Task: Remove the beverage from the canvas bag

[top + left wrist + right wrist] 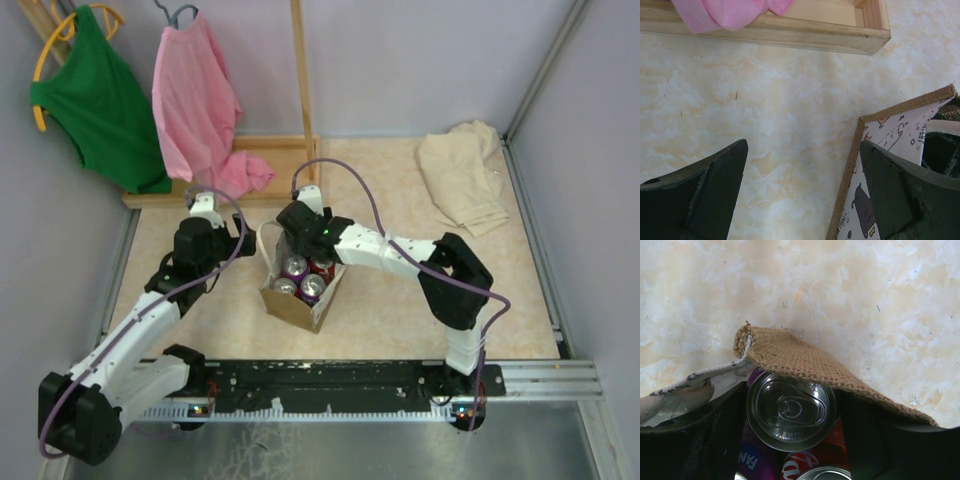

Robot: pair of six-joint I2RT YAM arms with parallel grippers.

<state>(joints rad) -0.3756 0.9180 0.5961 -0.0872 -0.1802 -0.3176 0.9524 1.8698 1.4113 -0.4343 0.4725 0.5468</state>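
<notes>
The canvas bag [293, 312] stands upright mid-table with several beverage cans in it. My right gripper [300, 243] reaches into its far end. In the right wrist view the right gripper [792, 392] is closed on a purple can, its dark fingers [715, 440] gripping it on either side. A burlap flap of the bag [805, 360] overhangs the can's far edge. A red can [812, 460] lies just nearer. My left gripper [804, 150] is open over bare table beside the bag's corner [852, 170], holding nothing.
A wooden rack base [270, 150] stands behind the bag, with a pink garment [195, 100] and a green one [100, 100] hanging over it. A beige cloth [465, 175] lies at the back right. The arms' mounting rail [350, 375] runs along the near edge.
</notes>
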